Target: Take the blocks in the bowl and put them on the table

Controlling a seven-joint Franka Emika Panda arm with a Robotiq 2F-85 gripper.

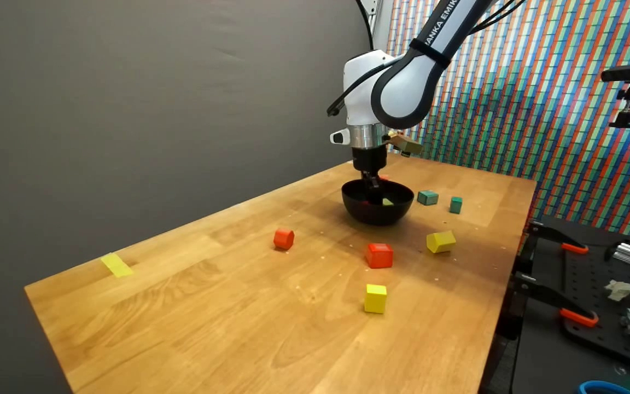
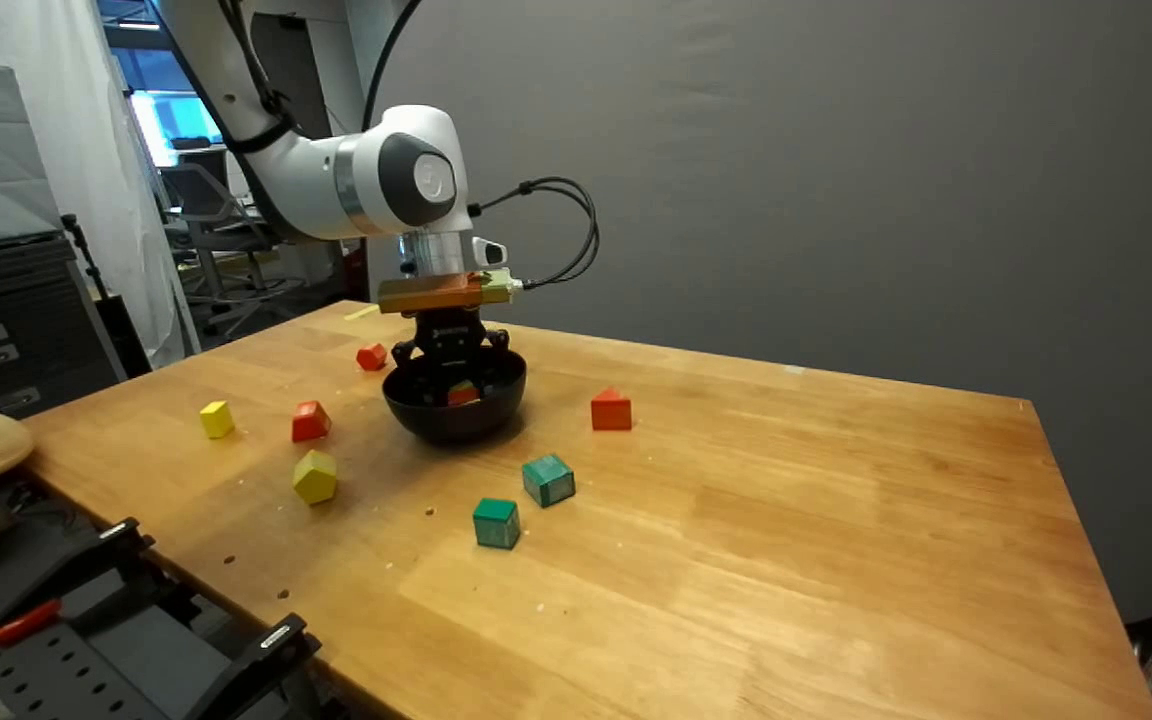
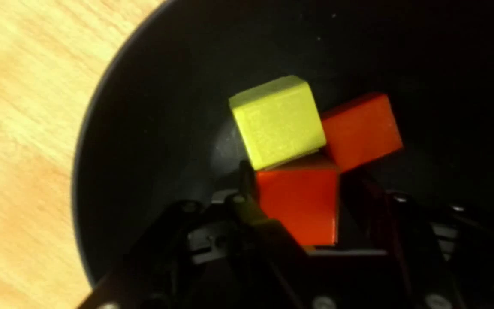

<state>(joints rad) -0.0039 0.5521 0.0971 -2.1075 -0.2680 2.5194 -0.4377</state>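
Note:
My gripper (image 3: 309,182) reaches straight down into the black bowl (image 1: 378,214). In the wrist view its fingers stand around a red block (image 3: 299,201). The left finger lies close against that block, while a dark gap shows on its right, so the jaws look partly open. Touching or nearly touching it are a yellow block (image 3: 279,124) and a smaller red block (image 3: 362,134), both in the bowl. On the wooden table (image 2: 786,520) around the bowl lie green blocks (image 2: 548,480), yellow blocks (image 2: 315,477) and red blocks (image 2: 611,412). The fingertips are mostly hidden by the bowl in both exterior views.
Close to the bowl's side stand the green blocks (image 1: 427,197); a red-orange block (image 1: 283,239) and a yellow block (image 1: 375,299) lie farther off. Flat yellow tape (image 1: 117,264) marks the table's edge. A black side bench with clamps (image 1: 558,306) adjoins the table.

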